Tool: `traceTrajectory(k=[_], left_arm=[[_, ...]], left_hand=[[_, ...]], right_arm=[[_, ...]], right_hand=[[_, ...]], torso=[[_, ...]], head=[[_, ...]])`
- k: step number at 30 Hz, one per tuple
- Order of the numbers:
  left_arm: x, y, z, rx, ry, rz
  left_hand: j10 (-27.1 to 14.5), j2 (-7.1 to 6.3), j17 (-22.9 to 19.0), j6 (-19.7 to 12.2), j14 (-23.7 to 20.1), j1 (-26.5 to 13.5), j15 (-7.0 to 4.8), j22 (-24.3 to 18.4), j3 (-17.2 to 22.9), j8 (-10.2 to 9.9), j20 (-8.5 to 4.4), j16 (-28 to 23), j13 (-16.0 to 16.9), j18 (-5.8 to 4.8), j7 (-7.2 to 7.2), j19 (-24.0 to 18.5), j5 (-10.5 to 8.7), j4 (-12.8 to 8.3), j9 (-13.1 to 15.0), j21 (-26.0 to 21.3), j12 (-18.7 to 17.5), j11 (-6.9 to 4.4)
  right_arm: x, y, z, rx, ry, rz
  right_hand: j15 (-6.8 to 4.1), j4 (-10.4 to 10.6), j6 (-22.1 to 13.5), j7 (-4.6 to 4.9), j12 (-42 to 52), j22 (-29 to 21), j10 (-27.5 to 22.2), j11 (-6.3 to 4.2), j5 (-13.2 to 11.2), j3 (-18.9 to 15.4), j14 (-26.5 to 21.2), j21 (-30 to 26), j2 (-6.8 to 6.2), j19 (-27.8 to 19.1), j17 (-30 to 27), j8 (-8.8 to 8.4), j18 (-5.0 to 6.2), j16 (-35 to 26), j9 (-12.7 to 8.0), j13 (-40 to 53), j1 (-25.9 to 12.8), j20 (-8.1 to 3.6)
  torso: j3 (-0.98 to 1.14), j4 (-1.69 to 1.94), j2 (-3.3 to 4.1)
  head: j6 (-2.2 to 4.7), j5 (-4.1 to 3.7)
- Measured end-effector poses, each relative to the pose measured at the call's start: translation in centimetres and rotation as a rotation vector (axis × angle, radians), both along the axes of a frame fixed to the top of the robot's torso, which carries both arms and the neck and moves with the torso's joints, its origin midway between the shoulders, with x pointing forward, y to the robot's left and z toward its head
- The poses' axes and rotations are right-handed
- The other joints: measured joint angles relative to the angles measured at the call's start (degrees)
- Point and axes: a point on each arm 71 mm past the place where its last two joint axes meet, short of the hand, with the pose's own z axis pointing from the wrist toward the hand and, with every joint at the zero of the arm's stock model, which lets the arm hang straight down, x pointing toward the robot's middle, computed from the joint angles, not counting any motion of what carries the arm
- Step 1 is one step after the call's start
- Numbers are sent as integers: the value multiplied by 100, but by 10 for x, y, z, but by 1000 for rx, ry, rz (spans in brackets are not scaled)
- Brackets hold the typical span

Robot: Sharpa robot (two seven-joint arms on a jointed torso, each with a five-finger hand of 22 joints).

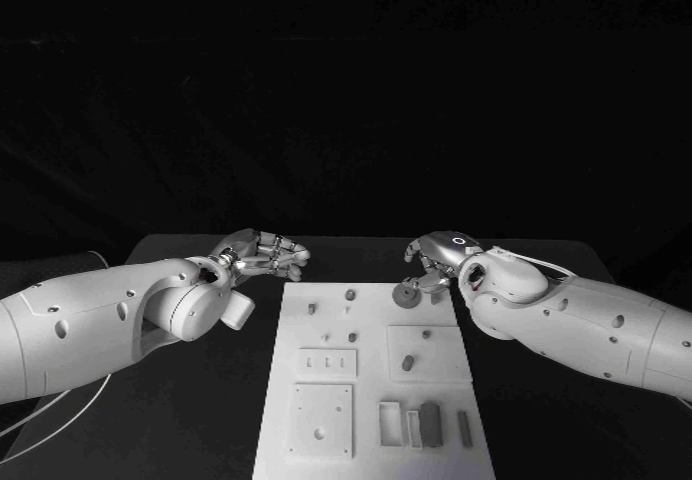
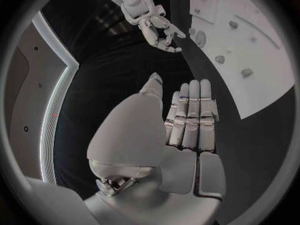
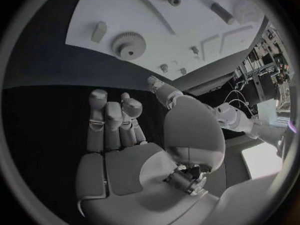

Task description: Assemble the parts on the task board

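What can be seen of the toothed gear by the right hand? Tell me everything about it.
The gear is a small, pale, plastic-looking wheel with fine teeth all round its rim and a raised round hub with a dark hole at its middle. It lies flat on the task board, close to the board's far right corner and edge, beside a short peg. The right hand is near it with its fingers apart, holding nothing. In the right wrist view nothing but the board touches the gear.

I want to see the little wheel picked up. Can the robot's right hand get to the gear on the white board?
Probably yes. The right hand hovers open just beside the gear on the task board, and nothing lies between them.
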Motion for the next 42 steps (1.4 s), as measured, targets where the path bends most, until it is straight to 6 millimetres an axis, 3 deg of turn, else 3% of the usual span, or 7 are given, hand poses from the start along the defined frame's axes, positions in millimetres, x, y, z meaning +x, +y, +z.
traceTrajectory(k=[5,10,12,15,31,37,42], left_arm=[[0,0,0,0,-1,1],[1,1,0,2,-1,4],[2,1,0,2,-1,3],[2,1,-1,4,0,5],[3,2,-2,10,4,7],[3,1,-2,15,7,5],[3,1,-2,18,8,5]], left_hand=[[0,0,0,0,0,0,0,0,0,-21,0,0,0,0,0,0,0,0,3,0,0,0],[0,0,6,0,0,0,0,0,16,-21,0,0,5,0,0,0,0,16,3,0,0,0],[0,0,6,0,0,0,0,0,16,-21,0,0,5,0,0,0,0,16,3,0,0,0],[0,0,6,0,0,0,0,0,16,-21,0,-2,5,0,0,0,0,16,3,0,0,0],[0,0,10,0,0,0,0,0,16,-21,0,-22,4,-1,0,0,0,16,2,0,0,0],[0,0,17,0,0,0,0,0,16,-21,0,-22,4,-1,0,0,0,16,6,0,0,0],[0,0,17,0,0,0,0,0,16,-21,0,-22,3,-1,0,0,0,15,7,0,0,0]], right_arm=[[7,-13,-6,-16,47,-21],[10,-13,-12,-18,82,-17],[11,-11,-16,-20,95,-17],[12,-9,-23,-23,115,-14],[19,0,-37,-30,161,-6],[22,0,-39,-32,168,-9],[24,-3,-40,-37,176,-15]], right_hand=[[53,30,-180,40,24,4,-69,67,-44,-30,-54,-23,-49,-33,6,-67,-33,0,-41,9,-12,31],[57,33,-225,52,24,4,-69,67,-63,-39,-58,-23,-54,-34,6,-81,-35,0,-46,9,-18,32],[59,56,-375,49,24,4,-90,85,-225,-147,-60,-23,-168,-41,9,-201,-36,0,-85,9,-132,40],[106,100,-576,67,66,4,-153,109,-228,-212,-110,-23,-192,-102,27,-293,-39,0,-115,31,-156,40],[122,252,-680,90,195,3,-243,120,-227,-281,-206,-23,-182,-143,57,-235,-77,93,-20,64,-256,41],[96,318,-520,56,267,3,-269,106,-227,-270,-230,-4,70,-145,67,-83,-79,159,69,72,-170,43],[77,322,-498,43,267,2,-239,75,-227,-275,-221,2,77,-152,67,-83,-80,170,75,73,-166,50]], torso=[[17,-17,-3],[15,-17,-3],[13,-14,-3],[7,-8,-1],[-11,5,4],[-10,1,4],[-8,2,4]], head=[[12,-20],[14,-35],[8,-40],[2,-40],[-40,-13],[-42,-4],[-47,0]])
